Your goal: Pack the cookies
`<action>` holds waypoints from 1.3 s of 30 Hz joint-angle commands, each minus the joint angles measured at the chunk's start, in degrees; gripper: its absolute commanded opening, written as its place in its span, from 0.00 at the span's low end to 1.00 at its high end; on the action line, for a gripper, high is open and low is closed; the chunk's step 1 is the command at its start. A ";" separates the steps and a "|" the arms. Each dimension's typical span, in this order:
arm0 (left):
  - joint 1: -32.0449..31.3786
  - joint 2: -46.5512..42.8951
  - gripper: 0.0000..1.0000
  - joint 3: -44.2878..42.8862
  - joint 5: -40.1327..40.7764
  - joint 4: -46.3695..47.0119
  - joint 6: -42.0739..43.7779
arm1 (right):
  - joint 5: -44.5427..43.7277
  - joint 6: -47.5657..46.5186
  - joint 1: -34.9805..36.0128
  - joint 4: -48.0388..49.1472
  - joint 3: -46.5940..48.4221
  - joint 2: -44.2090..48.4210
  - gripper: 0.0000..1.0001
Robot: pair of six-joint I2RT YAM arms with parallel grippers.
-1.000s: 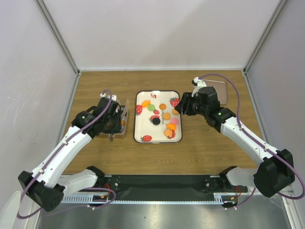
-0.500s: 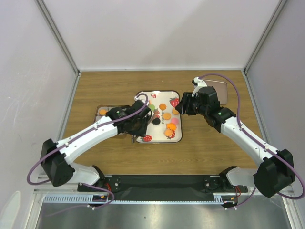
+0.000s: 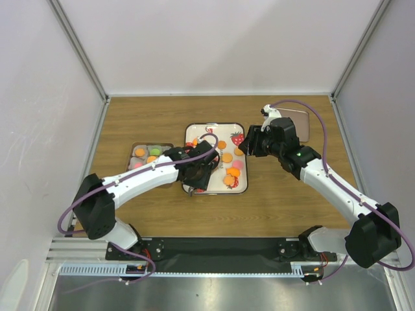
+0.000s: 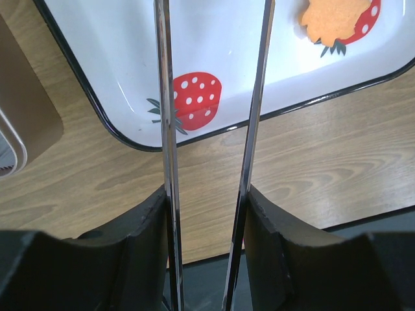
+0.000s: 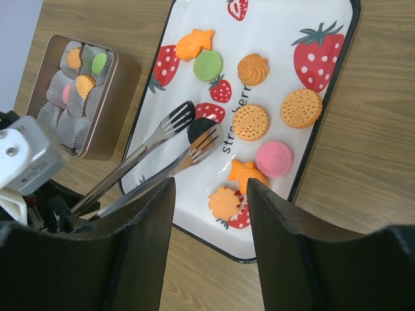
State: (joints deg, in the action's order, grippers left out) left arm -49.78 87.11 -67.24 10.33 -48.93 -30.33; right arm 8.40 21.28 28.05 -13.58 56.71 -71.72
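On brown wooden worktop (image 3: 292,207), centre: white black-rimmed rectangular tray printed with red strawberries (image 5: 279,26), with flat round and flower-shaped cookies in orange, green and pink (image 5: 301,107) loose on it. Left of it, brown rectangular tin lined with white paper cups (image 5: 126,97), a few cookies already inside. Left fingers (image 4: 139,246) clamped on long steel fork-tipped tongs (image 5: 149,152), tips apart beside round black cookie (image 5: 202,129). Right fingers (image 5: 139,246) apart, empty, near tray's right rim. Likely to skid the disc across glossy tray if pinched off-centre; could drop it crossing the rim toward the tin. Black lettering on tray, partly hidden, seemingly "strawberry".
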 commanded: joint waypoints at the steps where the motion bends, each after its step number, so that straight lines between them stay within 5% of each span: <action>1: -1.02 0.51 0.49 -0.08 1.80 1.20 0.97 | -0.41 -0.97 -0.02 0.40 2.18 0.71 0.54; 18: -1.37 1.31 0.49 2.29 3.12 1.29 0.97 | -0.14 -0.89 -0.02 0.49 2.09 0.44 0.54; 25: -1.37 -0.10 0.36 2.38 3.03 0.59 0.88 | -0.06 -0.97 -0.02 0.49 2.18 0.53 0.54; 39: 0.29 -14.93 0.32 -0.61 9.01 -9.69 -2.27 | 0.30 -0.71 -0.10 0.49 2.18 0.45 0.54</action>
State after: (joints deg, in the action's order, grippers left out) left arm -50.43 78.13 -66.00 16.21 -55.29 -30.57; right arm 8.43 20.93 28.05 -13.61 56.71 -71.72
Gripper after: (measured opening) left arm 0.393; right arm 0.541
